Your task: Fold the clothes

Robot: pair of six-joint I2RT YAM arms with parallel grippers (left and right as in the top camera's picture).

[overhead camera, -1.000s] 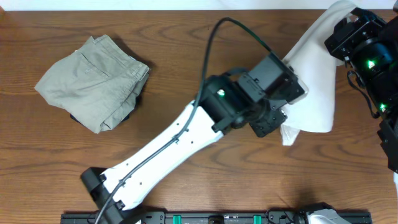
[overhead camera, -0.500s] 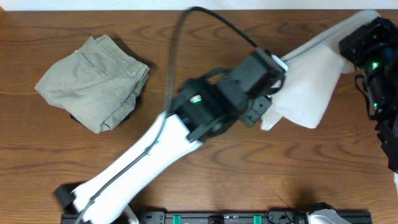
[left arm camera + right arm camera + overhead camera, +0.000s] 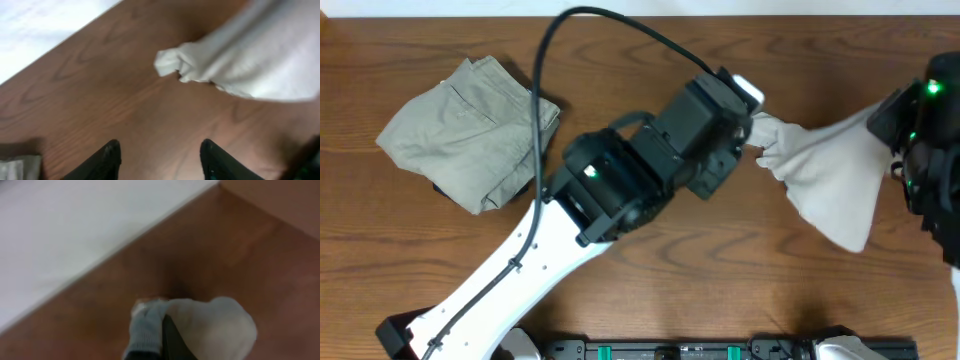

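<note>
- The left arm (image 3: 535,275), white-shelled with a black cable (image 3: 620,30) looping over it, reaches from the near edge of the wooden surface (image 3: 650,300) diagonally up to the middle.
- The left pincer (image 3: 160,148) is about half open. Its two dark fingers (image 3: 109,159) stand apart with only bare wood between them, and it has hold of nothing.
- Just ahead of it, not touching it, is the bunched end of the T-shirt (image 3: 176,61). That end is in the air, well above the wood.
- The T-shirt (image 3: 825,170), pale off-white and wrinkled, hangs in the air above the right half of the surface. It is drawn out from the bunched end near the left wrist across to the right arm, and a loose fold sags toward the near side.
- The right pincer (image 3: 168,332), at the right edge, is closed on the T-shirt. Its wrist view is blurred, but pale cloth bulges on both sides of a dark finger.
- A khaki garment (image 3: 470,130) lies crumpled at the far left, well apart from the T-shirt and from both pincers.
- Past the far edge of the wood runs a pale strip (image 3: 75,235).
</note>
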